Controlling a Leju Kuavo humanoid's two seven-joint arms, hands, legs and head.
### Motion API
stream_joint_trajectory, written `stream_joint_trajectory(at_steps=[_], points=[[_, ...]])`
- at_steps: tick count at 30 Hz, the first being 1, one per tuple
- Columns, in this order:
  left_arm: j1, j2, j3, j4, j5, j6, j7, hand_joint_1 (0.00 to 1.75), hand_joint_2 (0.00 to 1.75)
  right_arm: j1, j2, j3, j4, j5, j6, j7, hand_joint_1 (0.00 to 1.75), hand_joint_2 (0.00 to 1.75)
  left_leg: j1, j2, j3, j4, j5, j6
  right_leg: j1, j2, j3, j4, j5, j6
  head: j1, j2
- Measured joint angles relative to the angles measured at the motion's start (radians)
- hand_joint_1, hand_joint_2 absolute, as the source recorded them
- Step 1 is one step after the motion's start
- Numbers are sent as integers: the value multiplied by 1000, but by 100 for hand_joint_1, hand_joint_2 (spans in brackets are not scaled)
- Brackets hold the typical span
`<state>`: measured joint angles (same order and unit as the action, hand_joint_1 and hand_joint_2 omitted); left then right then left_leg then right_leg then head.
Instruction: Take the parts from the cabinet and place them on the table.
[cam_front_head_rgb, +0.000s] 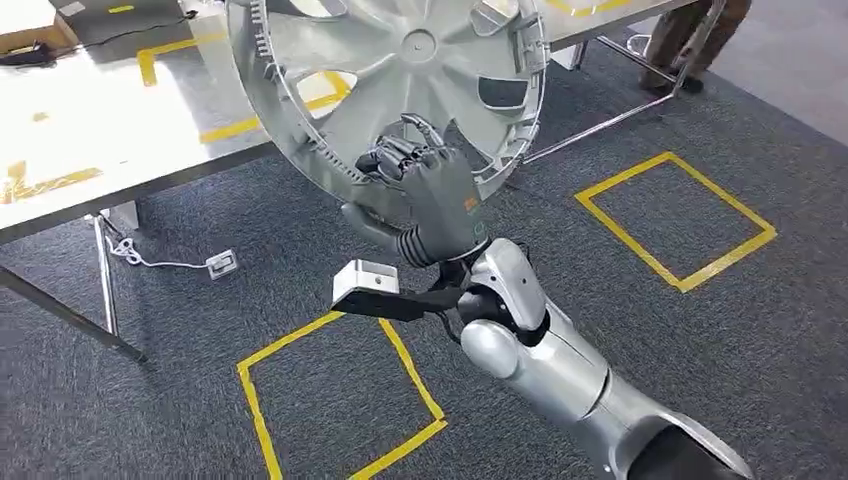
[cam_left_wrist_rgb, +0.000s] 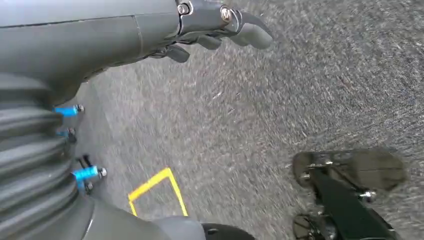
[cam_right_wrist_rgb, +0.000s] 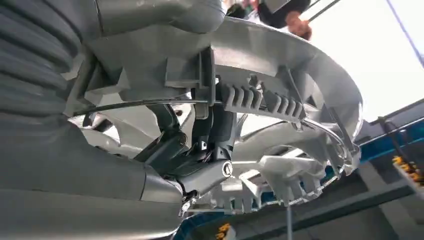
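The fingers of the right hand are curled over the lower rim of a large silver wheel cover, holding it. In the right wrist view the dark fingers hook through the ribbed inner edge of the wheel cover, the thick grey thumb lying on its outer side. The wheel cover stands tilted in the upper middle of the head view, its spoked face toward the camera and its top cut off by the frame edge. It hangs in front of the near edge of a shiny desk that fills the upper left of the head view and carries yellow tape marks. The right arm rises from the lower right corner to the hand at centre.

The left hand hangs over grey carpet; its fingers are slightly bent and apart, with nothing in them.

On the carpet lie yellow tape squares, one at the lower middle of the head view and one at right. A white cable with a small box lies by the desk leg at left. At the upper right edge a person's legs stand beside the desk frame.
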<state>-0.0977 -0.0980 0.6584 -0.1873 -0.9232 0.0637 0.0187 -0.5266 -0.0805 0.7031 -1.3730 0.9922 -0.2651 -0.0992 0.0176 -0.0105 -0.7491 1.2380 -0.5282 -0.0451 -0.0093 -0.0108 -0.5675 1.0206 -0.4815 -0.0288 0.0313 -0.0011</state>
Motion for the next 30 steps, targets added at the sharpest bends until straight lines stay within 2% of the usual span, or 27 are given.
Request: stream_joint_trajectory(at_steps=[1,2,3,4,5,6,7,8,10,11,12,13,14,15,16,17,18,19,20,21,22,24,25,26,30], points=[[0,0,0,0,1,0,1,0,175,-1,0,2,4,-4,0,-1,175,175,0,2,-24,60,-20,-3,0,-15,0,0,-1,-1,0,0],[1,0,1,0,2,1,5,0,175,-1,0,4,7,-7,0,-1,175,175,0,3,-31,81,-20,-4,1,-29,0,1,-1,-1,0,0],[2,1,1,0,2,1,9,0,175,-2,0,5,9,-13,-2,-3,175,175,0,6,-12,52,3,-5,1,-45,0,1,-2,0,0,0],[3,2,2,0,2,1,11,0,175,-4,0,5,11,-17,-5,-4,175,175,0,10,25,-12,37,-4,1,-58,0,2,-4,2,0,0],[2,3,2,0,2,1,13,0,175,-5,0,5,13,-20,-8,-4,175,175,0,25,74,-99,74,-2,0,-71,2,4,-7,6,0,0],[1,3,2,0,2,1,13,0,175,-7,0,5,14,-24,-11,-5,175,175,-2,62,121,-185,93,1,2,-83,3,8,-11,11,0,0],[-3,3,2,0,2,1,14,0,175,-8,-2,5,14,-25,-15,-5,175,175,-16,82,130,-196,79,13,12,-91,-1,12,-15,18,-2,0],[-4,3,2,0,2,1,14,0,175,-9,-2,5,15,-26,-18,-7,175,175,-11,62,125,-198,86,28,13,-100,0,13,-16,22,3,0],[-1,3,4,0,2,1,16,0,175,-10,-2,8,15,-26,-21,-12,175,175,-14,41,118,-196,85,37,13,-117,5,10,-15,28,5,0],[-1,3,8,0,2,1,17,0,175,-11,-2,8,15,-25,-23,-12,175,175,-11,30,119,-199,88,45,12,-128,7,11,-20,35,5,0],[-1,2,9,0,2,1,18,0,175,-12,-2,8,15,-25,-24,-11,175,175,-5,20,120,-202,91,50,5,-86,5,22,-31,45,6,0],[-3,3,10,0,2,1,19,0,175,-13,-2,8,15,-24,-24,-11,175,175,-3,12,119,-202,93,55,2,-33,-12,61,-58,49,8,0],[-7,3,10,0,2,1,19,0,175,-12,-4,8,15,-24,-24,-10,175,175,-2,3,117,-202,94,59,0,-8,-46,131,-96,51,11,0],[-10,3,10,0,2,1,19,0,175,-11,-8,8,16,-24,-24,-7,175,175,-2,-10,115,-201,95,61,0,1,-85,212,-132,54,12,0],[-10,3,12,0,2,1,19,0,175,-11,-10,8,18,-23,-24,-5,175,175,-3,-23,113,-201,95,62,1,4,-123,282,-156,54,11,0],[-10,3,15,0,2,1,20,0,175,-11,-11,9,19,-22,-23,-3,175,175,-3,-37,112,-201,96,61,1,5,-143,318,-157,53,12,0],[-8,3,16,1,2,1,22,0,175,-10,-11,10,19,-21,-23,1,175,175,-3,-48,112,-200,98,61,1,6,-139,303,-135,51,11,0],[-8,3,17,1,1,1,24,0,175,-10,-11,10,19,-19,-23,4,175,175,-2,-61,112,-199,98,60,0,8,-115,250,-97,48,12,0],[-8,3,17,1,0,1,27,0,175,-10,-11,10,19,-18,-26,5,175,175,-2,-66,113,-198,99,58,0,12,-64,145,-38,43,13,0],[-8,3,17,1,0,1,27,0,175,-10,-11,10,19,-18,-31,4,175,175,-2,-77,113,-197,100,56,0,18,-25,64,-3,38,14,0],[-8,3,18,2,0,1,27,0,175,-10,-11,10,19,-18,-35,3,175,175,-4,-83,110,-196,103,50,2,31,-9,26,-17,35,13,0],[-7,3,18,2,0,1,30,0,175,-11,-7,10,19,-17,-42,4,175,175,-3,-90,102,-199,110,35,6,29,-16,19,-7,31,13,0],[-6,5,18,2,0,1,30,0,175,-11,-7,9,19,-17,-43,4,175,175,-8,-86,101,-196,100,44,2,30,-16,13,-4,37,13,0],[-5,6,18,2,0,1,30,0,175,-12,-6,8,19,-17,-43,5,175,175,-6,-82,102,-199,106,52,3,31,-17,14,-3,36,13,0],[-8,6,18,2,0,-1,29,0,175,-13,-2,8,19,-17,-45,8,175,175,-5,-76,108,-213,114,37,5,35,-21,14,2,26,13,0]])
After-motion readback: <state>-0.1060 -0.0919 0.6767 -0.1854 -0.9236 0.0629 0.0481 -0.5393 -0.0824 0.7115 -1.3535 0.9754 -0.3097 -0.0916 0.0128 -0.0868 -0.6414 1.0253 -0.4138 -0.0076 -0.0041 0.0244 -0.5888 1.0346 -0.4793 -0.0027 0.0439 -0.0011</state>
